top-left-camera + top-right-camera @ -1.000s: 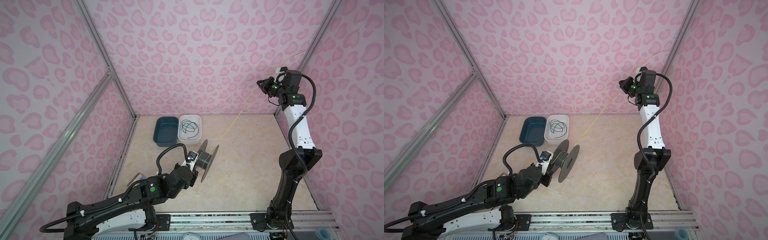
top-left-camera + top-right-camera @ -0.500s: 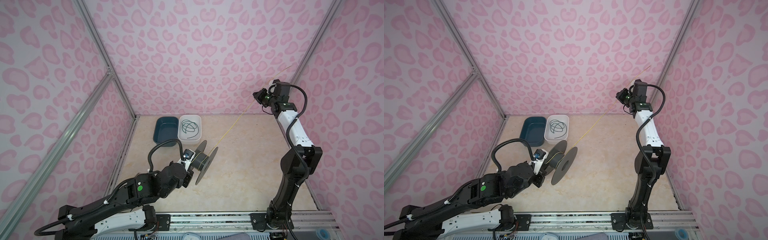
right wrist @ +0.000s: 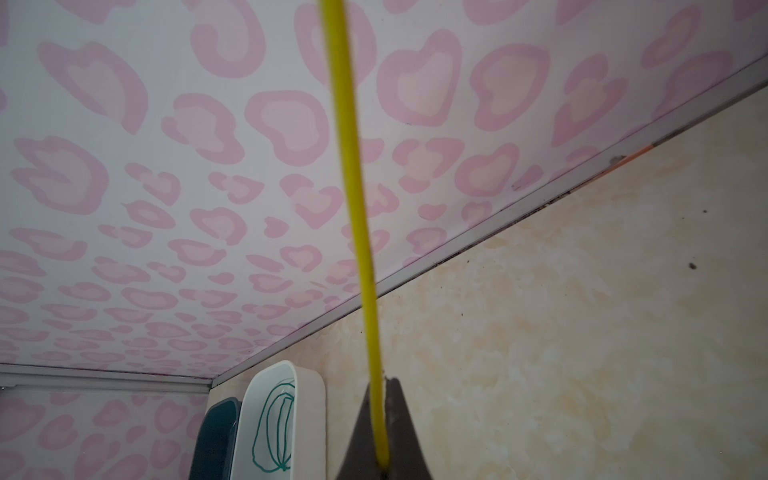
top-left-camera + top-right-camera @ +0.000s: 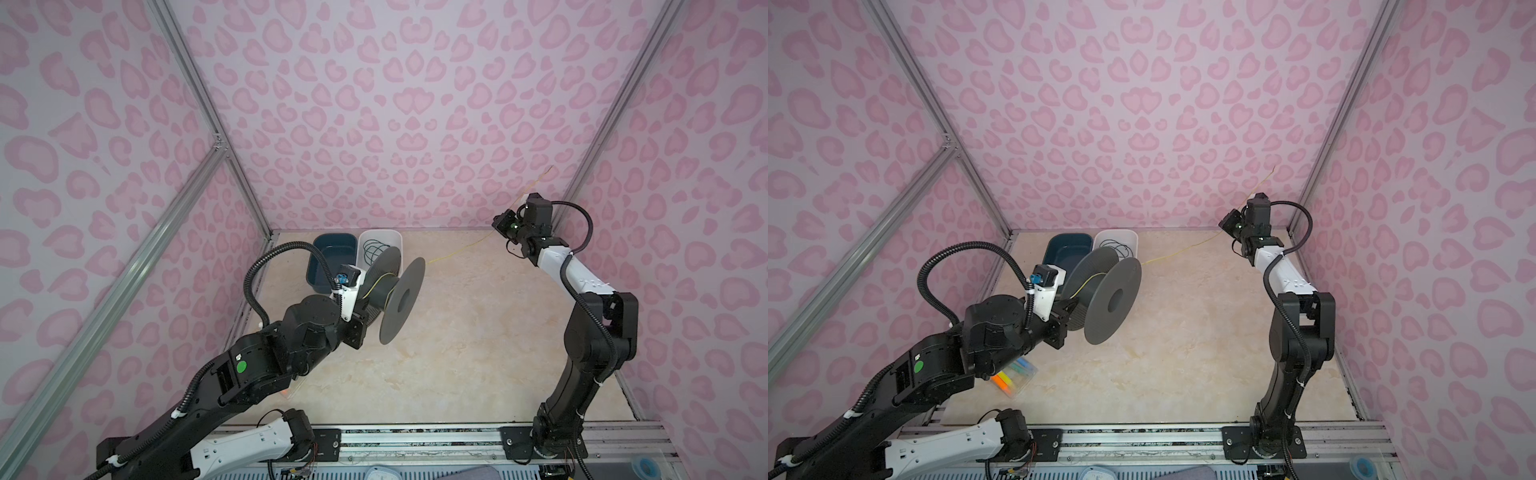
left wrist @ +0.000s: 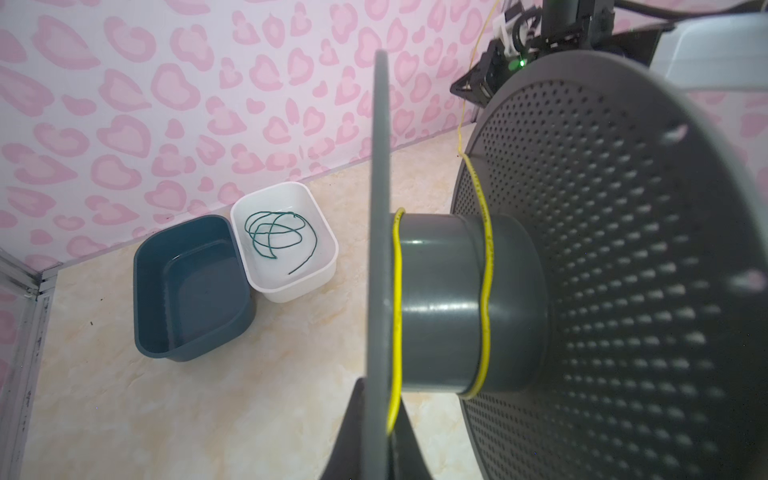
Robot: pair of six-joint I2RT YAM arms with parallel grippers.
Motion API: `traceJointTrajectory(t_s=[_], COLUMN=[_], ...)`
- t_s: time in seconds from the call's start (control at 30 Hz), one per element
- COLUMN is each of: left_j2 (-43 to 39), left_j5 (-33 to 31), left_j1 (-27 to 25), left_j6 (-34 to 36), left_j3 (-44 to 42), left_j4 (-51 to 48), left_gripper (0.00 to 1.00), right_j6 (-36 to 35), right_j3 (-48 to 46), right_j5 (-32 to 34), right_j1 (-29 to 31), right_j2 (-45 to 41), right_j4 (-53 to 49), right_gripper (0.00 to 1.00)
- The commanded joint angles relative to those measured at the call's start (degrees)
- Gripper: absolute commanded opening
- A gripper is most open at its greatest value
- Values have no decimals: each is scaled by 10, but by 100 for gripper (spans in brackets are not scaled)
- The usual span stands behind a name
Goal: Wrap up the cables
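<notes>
In both top views my left gripper (image 4: 360, 316) (image 4: 1065, 316) is shut on the near flange of a grey spool (image 4: 401, 299) (image 4: 1113, 301), held above the floor. In the left wrist view its fingers (image 5: 353, 419) pinch the flange edge, and the yellow cable (image 5: 484, 270) lies round the spool's hub (image 5: 440, 303). That yellow cable (image 4: 461, 249) (image 4: 1177, 251) runs slack to my right gripper (image 4: 524, 198) (image 4: 1252, 195), raised at the back right. The right gripper (image 3: 381, 386) is shut on the yellow cable (image 3: 357, 208). The dark green cable (image 5: 278, 237) (image 3: 274, 432) lies looped in a white bin (image 5: 328, 266).
A dark blue bin (image 5: 191, 286) (image 4: 328, 266) stands beside the white bin (image 4: 1129, 237) at the back wall. A clear box of coloured markers (image 4: 1013, 376) lies under my left arm. Pink patterned walls close in three sides.
My right gripper has come down and inward with the yellow cable. My left wrist has lifted and turned the spool, whose flange now faces the camera more.
</notes>
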Motion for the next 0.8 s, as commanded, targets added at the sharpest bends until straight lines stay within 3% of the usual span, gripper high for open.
traceJointTrajectory(t_s=[0.0, 0.27, 0.57, 0.77], left_j2=[11, 40, 77, 149], left_j5=[39, 55, -50, -126], left_j1=[25, 79, 110, 118], left_j6=[-23, -82, -142, -153], left_j3=[20, 17, 21, 55], left_j4=[72, 185, 275, 319], left_gripper=[4, 4, 4, 4], right_j6=[1, 28, 25, 27], right_j3=[-63, -161, -258, -331], right_j5=[55, 108, 140, 177], right_j1=[13, 66, 140, 192], right_j2=[-18, -53, -120, -205], right_j4=[65, 122, 130, 129], right_gripper=[0, 0, 0, 0])
